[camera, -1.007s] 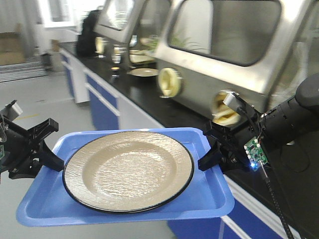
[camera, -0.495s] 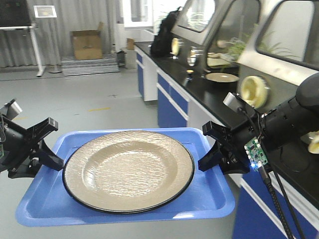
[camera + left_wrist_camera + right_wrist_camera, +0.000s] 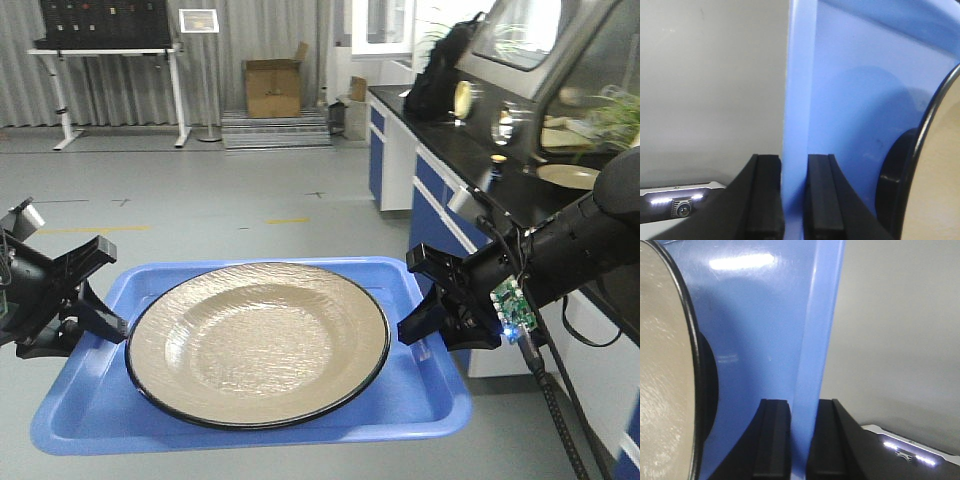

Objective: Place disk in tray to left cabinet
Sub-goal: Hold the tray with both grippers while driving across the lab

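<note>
The tan disk (image 3: 258, 342) with its thin black rim lies flat in the blue tray (image 3: 420, 395), held level in the air between both arms. My left gripper (image 3: 98, 322) is shut on the tray's left rim (image 3: 797, 100); the disk's edge (image 3: 940, 165) shows at the right of the left wrist view. My right gripper (image 3: 415, 322) is shut on the tray's right rim (image 3: 820, 340), and the disk (image 3: 665, 390) fills the left of the right wrist view. The left cabinet is out of view.
A black counter on blue cabinets (image 3: 440, 190) runs along the right with steel glove boxes (image 3: 540, 40) above and another plate (image 3: 570, 176) on it. Grey floor stretches ahead to a cardboard box (image 3: 272, 88) and a metal-framed table (image 3: 110, 50) at the back wall.
The whole view has swung left: the glove boxes and counter slid to the right and open floor came into view. Both grippers still hold the tray the same way.
</note>
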